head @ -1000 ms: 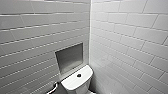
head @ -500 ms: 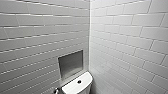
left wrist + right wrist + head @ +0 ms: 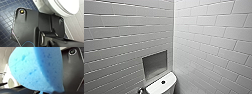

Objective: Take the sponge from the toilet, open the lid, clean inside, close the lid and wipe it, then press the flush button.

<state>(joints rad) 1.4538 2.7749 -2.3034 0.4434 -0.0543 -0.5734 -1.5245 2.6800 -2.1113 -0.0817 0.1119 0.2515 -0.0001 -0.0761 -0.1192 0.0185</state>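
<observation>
The bright blue sponge point(image 3: 36, 70) looms large in the right wrist view and narrows where it is pinched. My right gripper is shut on it. Behind the sponge, part of the white toilet point(image 3: 10, 80) shows. In the head view the toilet's white tank top point(image 3: 156, 88) sits in the corner at the lower edge, with the dark round flush button point(image 3: 163, 82) at its centre. The left wrist view shows the white bowl point(image 3: 65, 6) from the side, close above my left arm's dark plate. My left gripper is shut and holds nothing.
White tiled walls meet in a corner behind the tank. A grey recessed niche point(image 3: 154, 63) is set in the left wall just above it. A chrome fitting point(image 3: 140, 90) sits left of the tank. The floor point(image 3: 6, 16) is dark blue small tiles, with a white tiled wall point(image 3: 76, 28) beside the bowl.
The whole head view has shifted: the tank now sits lower and shows less, so the camera has moved. The toilet itself has not moved.
</observation>
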